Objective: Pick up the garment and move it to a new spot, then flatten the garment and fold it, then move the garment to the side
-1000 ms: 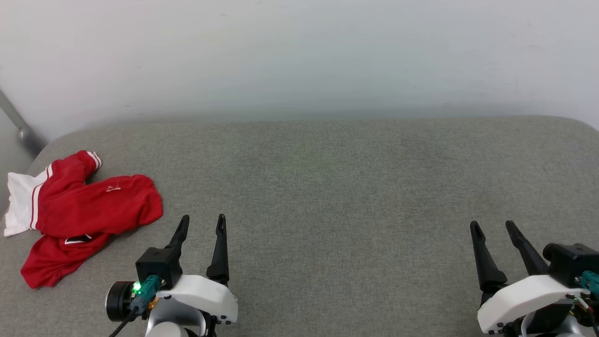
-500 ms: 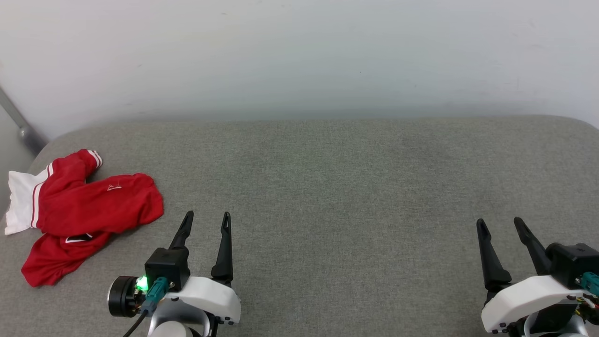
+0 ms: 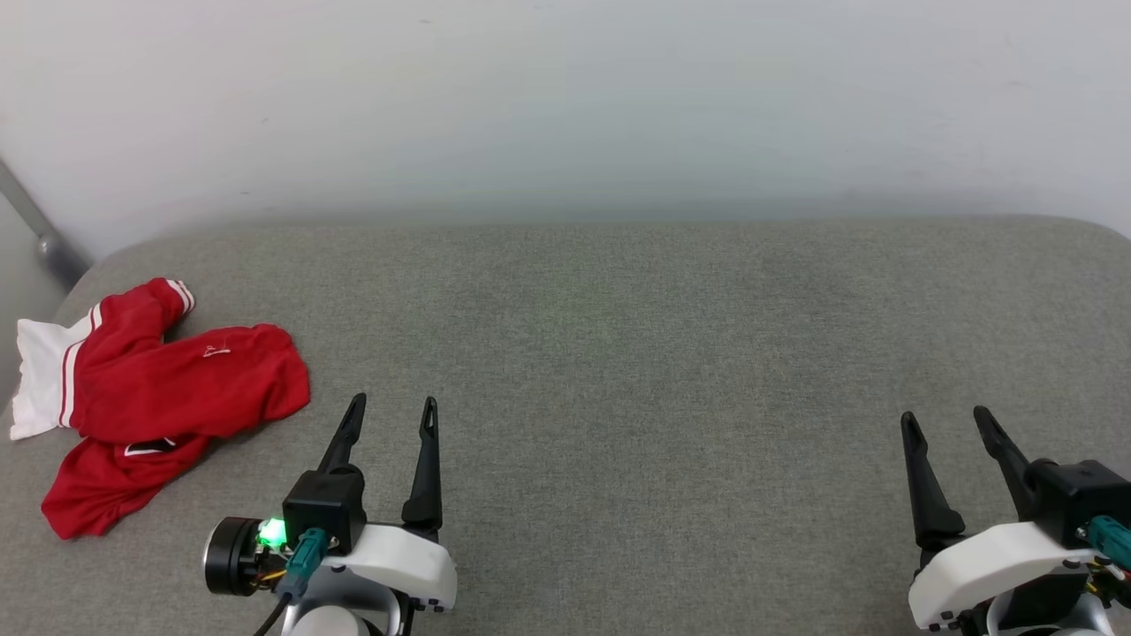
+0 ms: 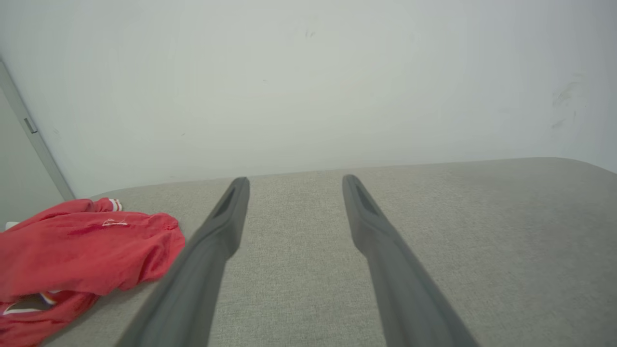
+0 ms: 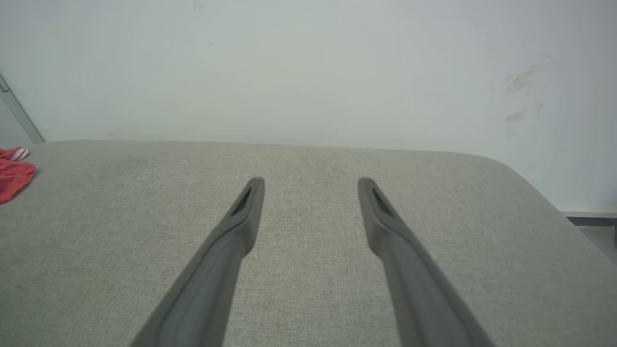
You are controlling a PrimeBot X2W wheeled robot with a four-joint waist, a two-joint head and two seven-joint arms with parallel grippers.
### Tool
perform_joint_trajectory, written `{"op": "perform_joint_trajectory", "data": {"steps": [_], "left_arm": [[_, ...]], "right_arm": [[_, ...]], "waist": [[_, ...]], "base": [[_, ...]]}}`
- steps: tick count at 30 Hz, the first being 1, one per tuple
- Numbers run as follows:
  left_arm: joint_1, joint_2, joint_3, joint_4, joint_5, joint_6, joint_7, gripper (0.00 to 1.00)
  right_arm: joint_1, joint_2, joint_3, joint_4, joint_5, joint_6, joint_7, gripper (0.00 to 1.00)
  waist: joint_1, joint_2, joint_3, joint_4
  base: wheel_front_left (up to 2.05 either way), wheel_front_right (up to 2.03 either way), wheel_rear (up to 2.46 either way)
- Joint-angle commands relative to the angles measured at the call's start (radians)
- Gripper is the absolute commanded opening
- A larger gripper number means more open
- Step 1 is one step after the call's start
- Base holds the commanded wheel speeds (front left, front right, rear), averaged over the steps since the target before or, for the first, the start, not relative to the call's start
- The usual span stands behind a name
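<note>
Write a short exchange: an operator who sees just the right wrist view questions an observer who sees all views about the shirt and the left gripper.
Operator: A bit of the red shirt shows at my far left edge. How does it lie?
Observer: Crumpled in a heap on the grey surface, with a white, red-striped sleeve at its left end.
Operator: Where is the left gripper?
Observer: The left gripper is just to the right of the shirt, not touching it.
Operator: Is it ready to grasp?
Observer: Its fingers are apart, with nothing between them.
</note>
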Motion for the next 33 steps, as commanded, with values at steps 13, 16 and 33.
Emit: {"op": "perform_joint_trajectory", "data": {"steps": [13, 16, 33], "left_arm": [[0.009, -0.015, 0.026, 0.013, 0.024, -0.014, -0.016, 1.00], [0.008, -0.019, 0.030, 0.018, 0.022, -0.017, -0.016, 1.00], [-0.018, -0.030, 0.056, 0.067, -0.013, -0.035, -0.015, 1.00]], "right_arm": [[0.013, 0.003, -0.002, 0.001, -0.013, 0.000, -0.017, 1.00], [0.014, 0.003, -0.003, 0.004, -0.012, 0.000, -0.018, 1.00], [0.017, 0.003, 0.015, -0.014, -0.005, 0.000, -0.018, 1.00]], "waist": [[0.0000, 0.0000, 0.000, -0.001], [0.0000, 0.0000, -0.002, 0.001], [0.0000, 0.0000, 0.005, 0.129]], "base": [[0.00, 0.00, 0.00], [0.00, 0.00, 0.00], [0.00, 0.00, 0.00]]}}
